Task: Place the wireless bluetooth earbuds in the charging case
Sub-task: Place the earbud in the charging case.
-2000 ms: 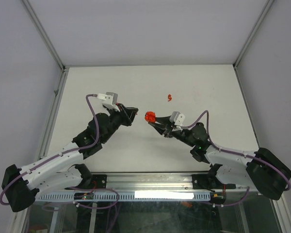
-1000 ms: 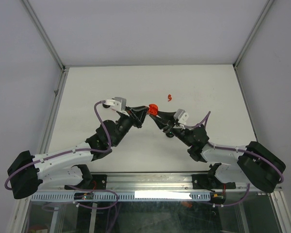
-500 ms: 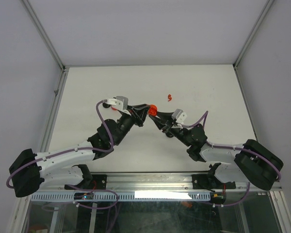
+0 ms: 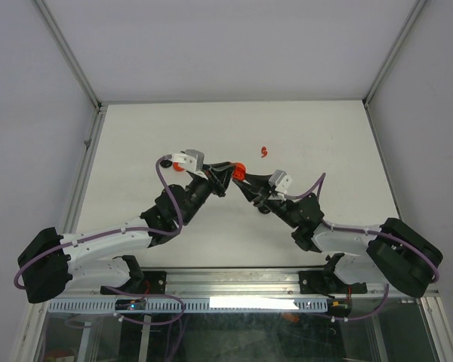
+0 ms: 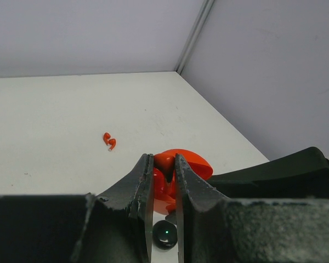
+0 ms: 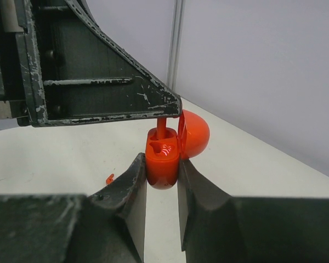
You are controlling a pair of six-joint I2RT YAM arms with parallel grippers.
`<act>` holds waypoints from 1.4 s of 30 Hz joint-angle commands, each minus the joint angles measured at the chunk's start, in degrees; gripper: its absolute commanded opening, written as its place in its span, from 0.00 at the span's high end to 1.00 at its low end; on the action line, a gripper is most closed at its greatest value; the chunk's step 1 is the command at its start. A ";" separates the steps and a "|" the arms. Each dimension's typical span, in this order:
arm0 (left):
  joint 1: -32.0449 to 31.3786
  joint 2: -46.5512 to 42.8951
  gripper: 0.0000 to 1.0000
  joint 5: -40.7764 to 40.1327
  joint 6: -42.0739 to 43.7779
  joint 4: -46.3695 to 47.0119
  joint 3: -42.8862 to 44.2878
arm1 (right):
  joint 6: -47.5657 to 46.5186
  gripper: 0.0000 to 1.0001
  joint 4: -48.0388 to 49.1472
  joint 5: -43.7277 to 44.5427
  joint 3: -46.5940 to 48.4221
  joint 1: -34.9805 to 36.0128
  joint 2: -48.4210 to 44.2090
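Note:
My right gripper (image 6: 162,164) is shut on the red charging case (image 6: 162,159), held upright with its lid (image 6: 194,134) hinged open to the right. One socket in the case shows empty. My left gripper (image 5: 163,160) is shut on a red earbud (image 5: 165,174). The earbud's stem (image 6: 162,129) reaches down into the case's far socket. In the top view the two grippers meet tip to tip above mid-table: left gripper (image 4: 227,173), case, right gripper (image 4: 238,183). Two more red earbuds lie on the table behind them, also seen as the loose earbuds (image 5: 109,141).
The white table (image 4: 325,136) is walled by grey panels with metal corner posts (image 4: 68,53). The left gripper's fingers (image 6: 98,82) fill the upper left of the right wrist view. The arm bases sit at the near edge.
Both arms have come together at mid-table. Over the last second the left gripper has edged right, bringing its earbud over and into the open case; the right gripper has barely moved.

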 commanded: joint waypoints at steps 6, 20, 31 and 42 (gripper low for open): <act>-0.92 -3.02 0.93 2.45 0.28 -3.45 2.30 | -0.42 1.00 4.90 0.58 0.15 0.38 -1.84; -2.14 -0.79 0.70 1.25 -1.39 -11.06 6.14 | -1.04 1.00 4.84 1.13 -0.87 0.38 -2.39; -2.17 -2.50 0.34 -3.04 -6.89 -25.31 12.99 | -2.40 1.00 4.74 2.76 -1.88 0.38 -1.81; 1.80 -4.57 0.23 -8.14 -10.92 -45.48 17.82 | -4.35 1.00 0.34 5.18 -5.12 0.36 -5.66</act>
